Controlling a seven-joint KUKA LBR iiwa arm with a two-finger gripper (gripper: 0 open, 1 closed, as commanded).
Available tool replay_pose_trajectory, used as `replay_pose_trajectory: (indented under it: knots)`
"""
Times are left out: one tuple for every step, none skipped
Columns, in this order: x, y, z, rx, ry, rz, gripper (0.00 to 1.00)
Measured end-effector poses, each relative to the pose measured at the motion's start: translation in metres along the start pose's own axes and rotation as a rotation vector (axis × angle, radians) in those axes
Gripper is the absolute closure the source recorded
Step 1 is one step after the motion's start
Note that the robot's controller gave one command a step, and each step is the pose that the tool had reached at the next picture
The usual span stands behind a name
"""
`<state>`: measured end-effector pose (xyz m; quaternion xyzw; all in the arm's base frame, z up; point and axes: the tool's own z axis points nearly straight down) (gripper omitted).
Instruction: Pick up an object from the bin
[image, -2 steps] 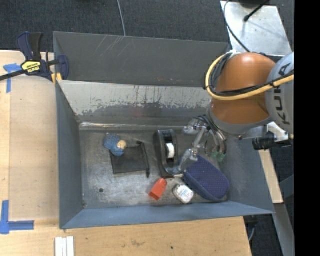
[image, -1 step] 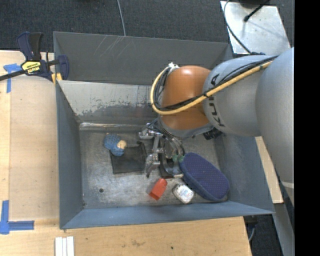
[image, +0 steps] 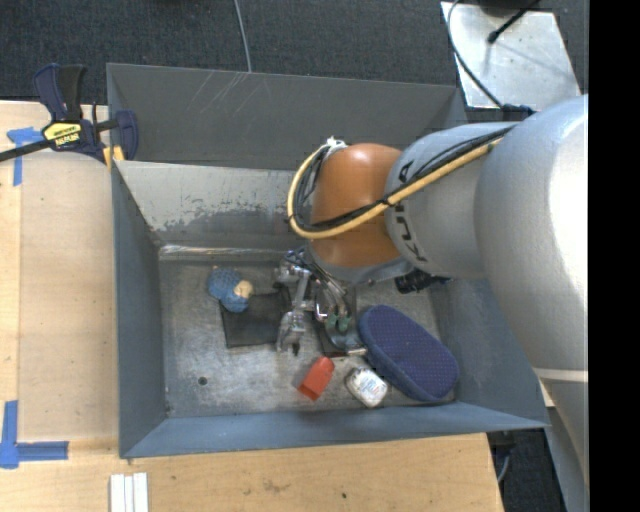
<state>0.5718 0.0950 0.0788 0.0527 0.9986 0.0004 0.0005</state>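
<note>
Arm (image: 500, 190) pale grey, comes in from the right and bends steeply down. Orange wrist cover (image: 350, 205) sits directly above the gripper (image: 305, 325), with yellow and black cables (image: 294, 200) looped across it. Gripper points downward, slightly left of the cover

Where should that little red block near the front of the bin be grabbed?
Probably across its narrow width, coming straight down from above: the red block lies flat on the bin floor, its flat sides look free, though a small white object sits close on the right.
</note>
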Motion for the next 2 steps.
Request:
replay_pose_trajectory:
  knots:
    - [-0.003, 0.001, -0.003, -0.002, -0.008, 0.0, 1.0]
    - [-0.002, -0.033, -0.126, 0.001, -0.01, -0.229, 1.0]
